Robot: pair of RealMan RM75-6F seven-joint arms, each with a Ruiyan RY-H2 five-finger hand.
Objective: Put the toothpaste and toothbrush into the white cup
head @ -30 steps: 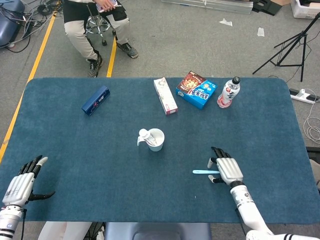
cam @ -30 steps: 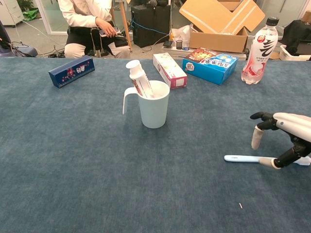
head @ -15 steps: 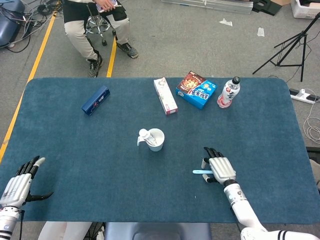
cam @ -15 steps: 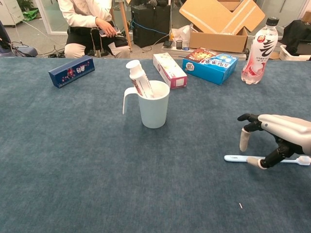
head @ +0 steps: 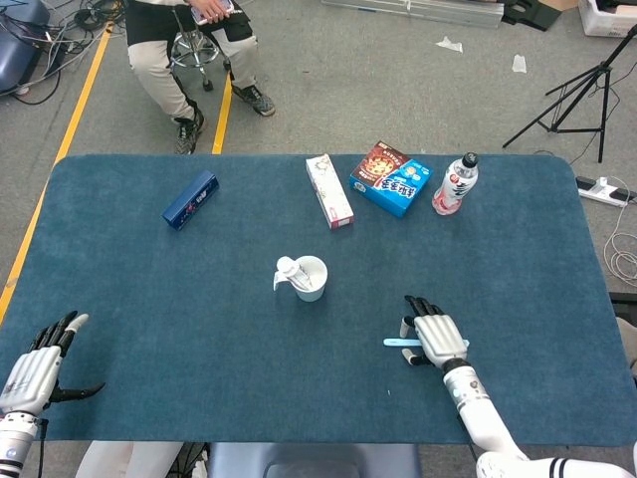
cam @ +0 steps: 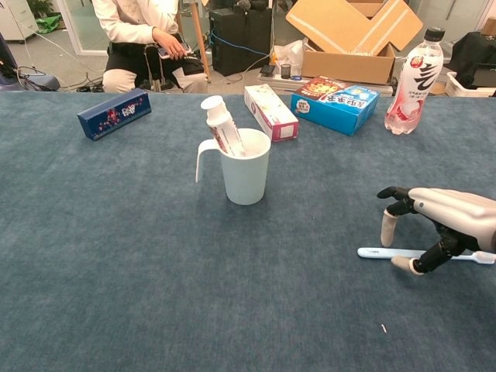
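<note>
The thin light-blue plastic toothbrush point(cam: 387, 253) lies flat on the dark blue cloth-covered table point(cam: 116, 256), directly beneath the right hand point(cam: 438, 221). That hand arches over the handle with its fingers point(cam: 387, 225) spread and pointing down, one pale-tipped finger reaching the cloth just beside the handle; the toothbrush is not lifted, and whether it is actually pinched cannot be told. Away from this hand, toward the table's middle, stands the white plastic cup with a handle point(cam: 246, 168), and the white toothpaste tube point(cam: 219, 125) already leans upright inside it. Beyond the cup lie a long white-and-pink box point(cam: 269, 111), a bright blue carton point(cam: 335, 102) and a pink-labelled drink bottle point(cam: 408, 84), with a dark blue box point(cam: 114, 113) well apart. The left hand point(head: 35, 363) hovers at the near edge, fingers spread, holding nothing.
</note>
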